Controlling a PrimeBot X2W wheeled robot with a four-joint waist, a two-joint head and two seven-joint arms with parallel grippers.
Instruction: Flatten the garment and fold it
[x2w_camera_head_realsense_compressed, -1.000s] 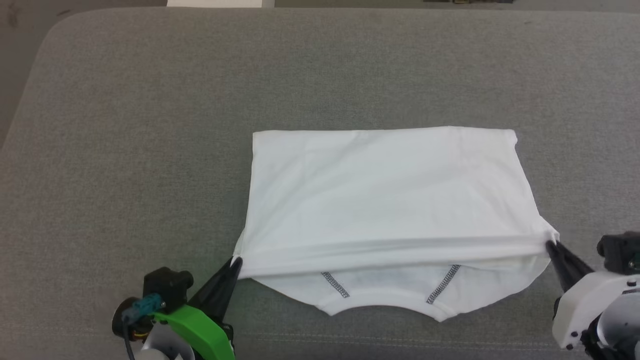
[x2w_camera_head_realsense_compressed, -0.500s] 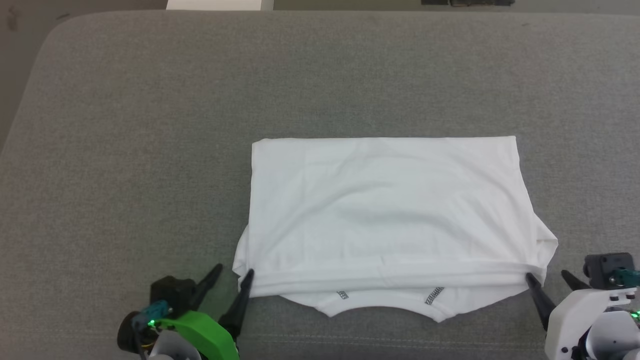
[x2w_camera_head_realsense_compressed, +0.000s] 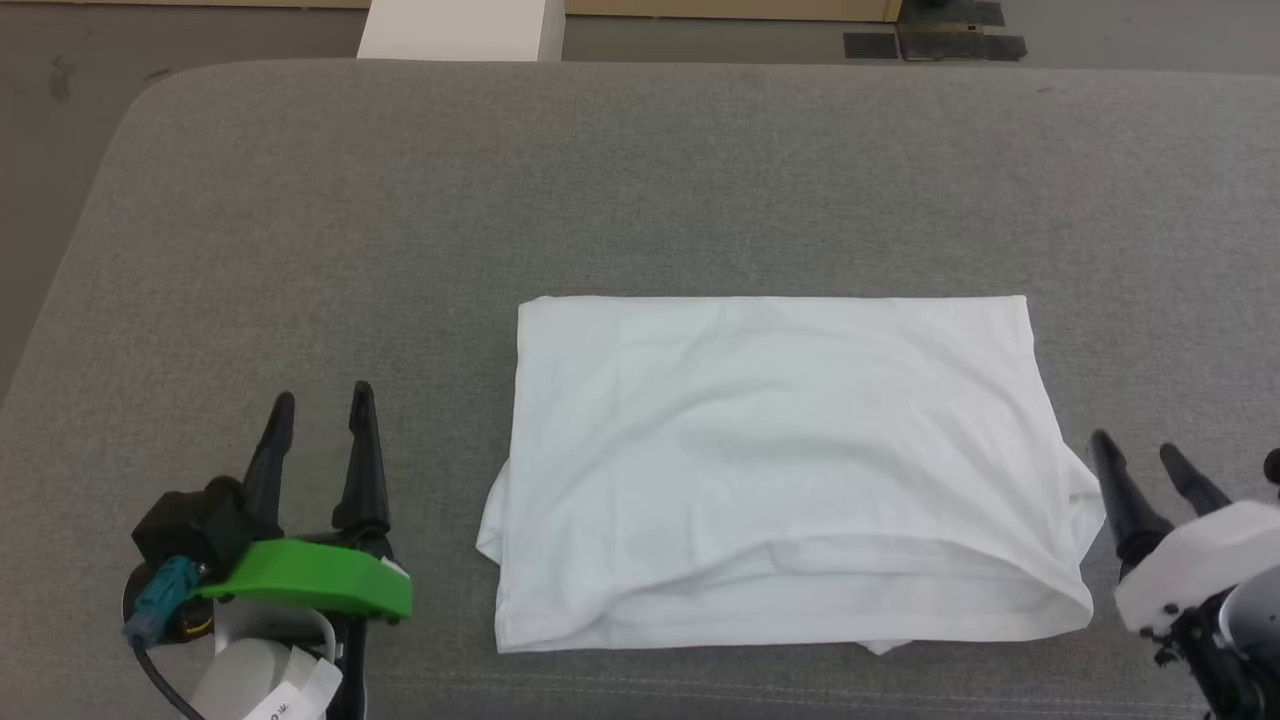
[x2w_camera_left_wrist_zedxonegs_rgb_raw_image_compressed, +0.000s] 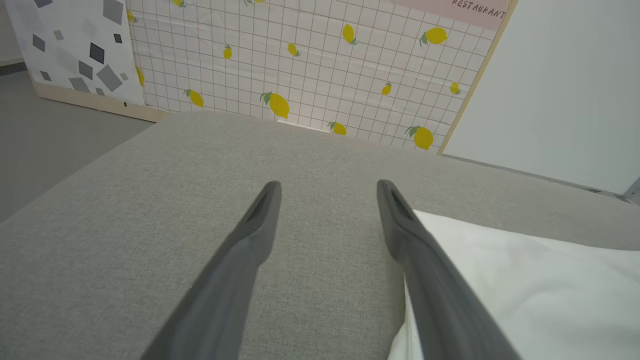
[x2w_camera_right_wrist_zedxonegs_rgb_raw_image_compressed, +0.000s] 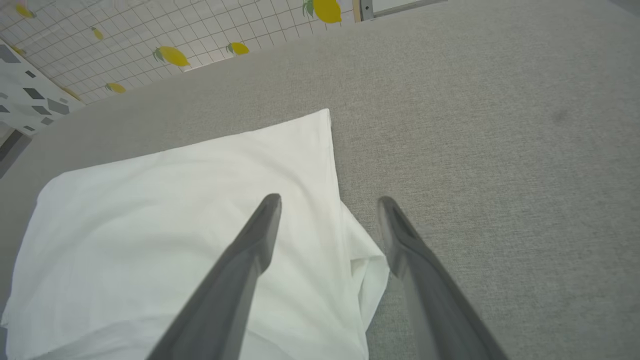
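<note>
The garment (x2w_camera_head_realsense_compressed: 780, 470) lies folded into a white rectangle on the grey cushion (x2w_camera_head_realsense_compressed: 640, 180), a little right of the middle. Its near edge is a soft rolled fold. My left gripper (x2w_camera_head_realsense_compressed: 322, 402) stands open and empty to the garment's left, clear of the cloth. In the left wrist view the left gripper (x2w_camera_left_wrist_zedxonegs_rgb_raw_image_compressed: 327, 186) has bare cushion between its fingers and the garment (x2w_camera_left_wrist_zedxonegs_rgb_raw_image_compressed: 525, 290) lies at the right. My right gripper (x2w_camera_head_realsense_compressed: 1133, 450) is open just off the garment's right edge. In the right wrist view the right gripper (x2w_camera_right_wrist_zedxonegs_rgb_raw_image_compressed: 329, 200) hovers over the garment's (x2w_camera_right_wrist_zedxonegs_rgb_raw_image_compressed: 175, 225) side corner.
A white box (x2w_camera_head_realsense_compressed: 460, 28) stands on the floor beyond the cushion's far edge, with dark mats (x2w_camera_head_realsense_compressed: 935, 42) further right. A lemon-patterned grid wall panel (x2w_camera_left_wrist_zedxonegs_rgb_raw_image_compressed: 310, 65) rises behind the cushion. Bare cushion surrounds the garment on all sides.
Both grippers opened and let go of the garment's near fold, then drew back and outward. The fold dropped over the collar and stitching. The head camera tilted, shifting the whole picture down.
</note>
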